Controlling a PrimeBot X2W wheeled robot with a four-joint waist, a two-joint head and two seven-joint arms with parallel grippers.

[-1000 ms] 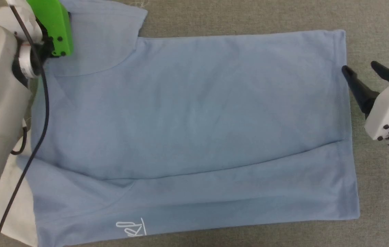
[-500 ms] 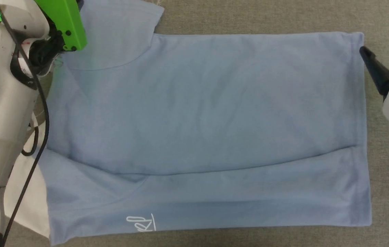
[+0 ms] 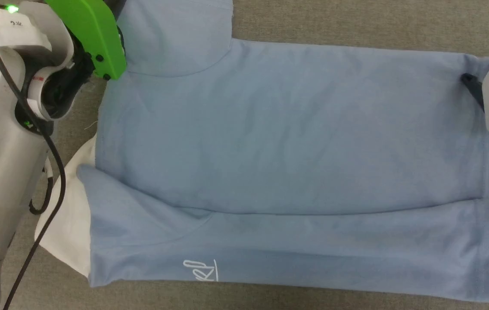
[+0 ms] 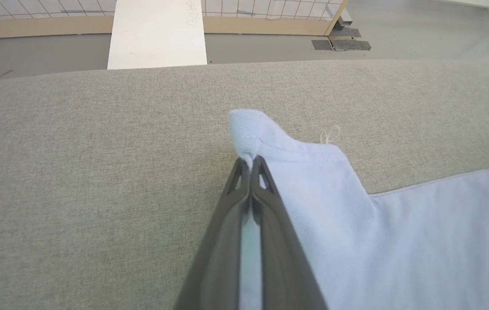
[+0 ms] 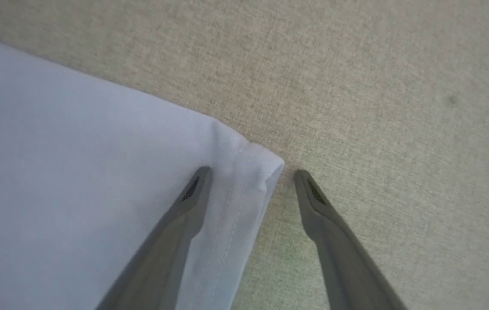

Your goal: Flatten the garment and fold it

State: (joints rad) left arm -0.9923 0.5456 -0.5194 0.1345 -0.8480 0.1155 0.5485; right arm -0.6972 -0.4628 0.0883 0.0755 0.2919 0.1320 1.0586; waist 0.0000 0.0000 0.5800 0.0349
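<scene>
Shirt [image 3: 291,142] spread on grey table [image 4: 76,150] with a long fold along its near side.
Left gripper [image 4: 250,161] pinched tight on a sleeve corner; right gripper [image 5: 251,171] gapes wide astride the hem corner, gripping nothing.

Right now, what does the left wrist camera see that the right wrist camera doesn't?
Left wrist view, not the right: the left gripper pinched shut on a sleeve corner of the T-shirt, plus a white board and floor beyond. Right wrist view, not the left: the right gripper open, one finger on the shirt's hem corner, the other on the grey woven surface. Both: the light blue T-shirt and that grey woven surface.
</scene>
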